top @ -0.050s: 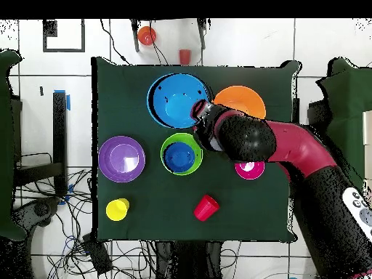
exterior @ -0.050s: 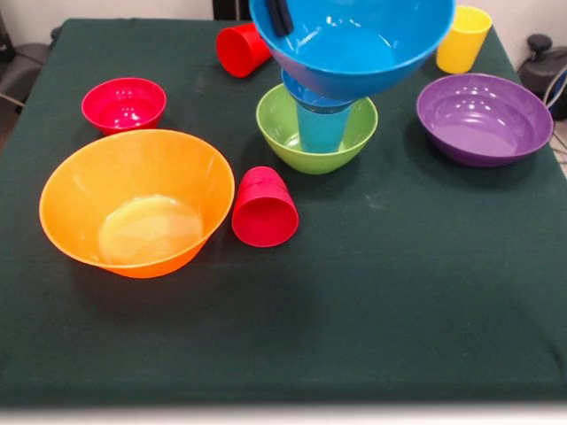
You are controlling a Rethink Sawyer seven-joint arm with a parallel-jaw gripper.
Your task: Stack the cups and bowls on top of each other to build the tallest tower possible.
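Orange-yellow bowl [exterior @ -0.050s: 133, 204], the biggest, sits upright near the front left. The gripper [exterior @ -0.050s: 280, 16] pinches the rim of the medium blue bowl [exterior @ -0.050s: 354, 40], held aloft, mouth up. Green bowl [exterior @ -0.050s: 316, 128] holds a light blue cup [exterior @ -0.050s: 321, 124]. Two red cups: both [exterior @ -0.050s: 264, 208] tipped over, open cloth in front.
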